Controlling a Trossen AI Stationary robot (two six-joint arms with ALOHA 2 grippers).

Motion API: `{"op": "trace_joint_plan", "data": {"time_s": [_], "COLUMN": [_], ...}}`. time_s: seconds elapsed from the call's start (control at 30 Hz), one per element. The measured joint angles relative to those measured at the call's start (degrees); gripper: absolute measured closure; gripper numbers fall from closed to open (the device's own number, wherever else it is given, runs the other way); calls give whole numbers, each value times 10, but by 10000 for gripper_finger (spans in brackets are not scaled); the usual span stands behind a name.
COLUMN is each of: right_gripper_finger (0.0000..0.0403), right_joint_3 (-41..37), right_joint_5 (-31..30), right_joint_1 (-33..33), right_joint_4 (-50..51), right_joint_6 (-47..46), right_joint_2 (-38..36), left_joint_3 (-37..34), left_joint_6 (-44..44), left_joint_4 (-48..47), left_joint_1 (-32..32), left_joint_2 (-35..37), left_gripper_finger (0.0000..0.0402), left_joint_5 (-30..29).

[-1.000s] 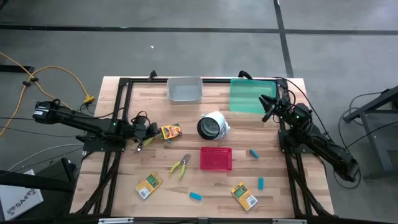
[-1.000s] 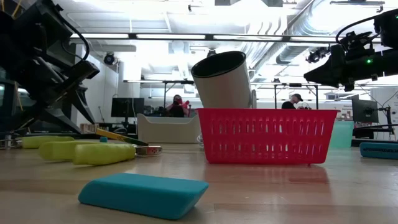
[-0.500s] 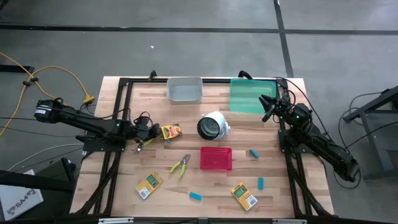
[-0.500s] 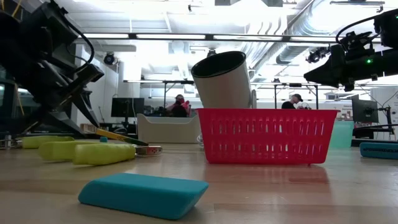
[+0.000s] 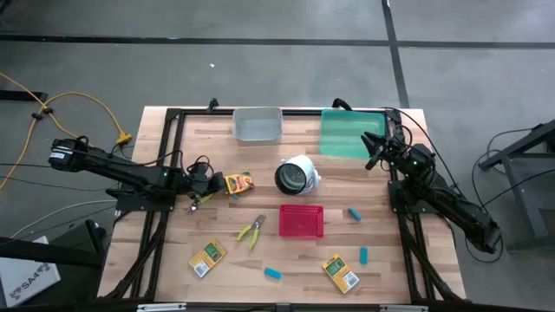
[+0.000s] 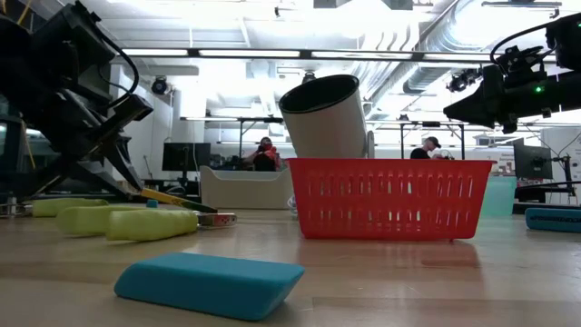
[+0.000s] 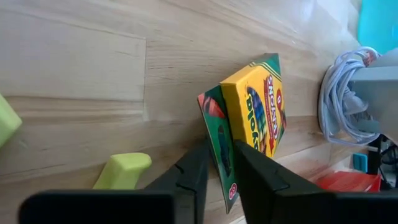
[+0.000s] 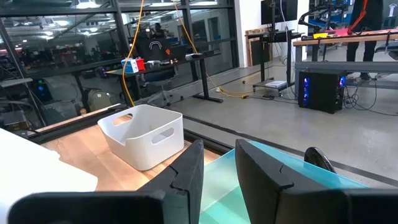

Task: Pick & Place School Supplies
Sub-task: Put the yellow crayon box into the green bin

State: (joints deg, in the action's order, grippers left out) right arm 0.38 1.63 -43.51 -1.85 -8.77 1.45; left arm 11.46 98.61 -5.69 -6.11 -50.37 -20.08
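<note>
Left gripper point(image 7: 219, 163) closing on crayon box point(image 5: 238, 183) flap, left-centre of table point(image 5: 408, 269).

Grey bin point(image 5: 257, 125), green tray point(image 5: 345, 133), red basket point(image 5: 301, 220): empty. White cylinder point(image 5: 297, 174) tipped beside basket (blocks low view behind it). Box yellow-green, flap open, between fingers point(image 7: 193, 171). Pliers point(image 5: 252, 230), two more boxes point(image 5: 207, 257) point(image 5: 340, 272), blue blocks point(image 5: 273, 273) loose. Right gripper point(image 8: 216, 163) over tray, slightly parted, holding nothing.

You have three crayon boxes point(image 5: 238, 183) point(image 5: 207, 257) point(image 5: 340, 272), two pliers point(image 5: 252, 230) point(image 5: 197, 201), four blue blocks point(image 5: 273, 273) point(image 5: 364, 255) point(image 5: 354, 212), one white cylinder point(image 5: 297, 174), one red basket point(image 5: 301, 220), one green tray point(image 5: 347, 132), one grey bin point(image 5: 257, 125).
</note>
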Motion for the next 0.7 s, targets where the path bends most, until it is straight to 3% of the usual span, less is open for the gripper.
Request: {"op": "trace_joint_plan", "data": {"time_s": [0.17, 0.53, 0.7], "right_gripper_finger": [318, 318, 318], "right_joint_3": [0, 0, 0], "right_joint_5": [0, 0, 0], "right_joint_1": [0, 0, 0], "right_joint_4": [0, 0, 0], "right_joint_6": [0, 0, 0], "right_joint_2": [0, 0, 0], "left_joint_3": [0, 0, 0], "left_joint_6": [2, -9, -13], "left_joint_4": [0, 8, 17], "left_joint_1": [0, 0, 0], "left_joint_2": [0, 0, 0], "left_gripper_finger": [363, 369, 393], "left_joint_5": [0, -6, -11]}}
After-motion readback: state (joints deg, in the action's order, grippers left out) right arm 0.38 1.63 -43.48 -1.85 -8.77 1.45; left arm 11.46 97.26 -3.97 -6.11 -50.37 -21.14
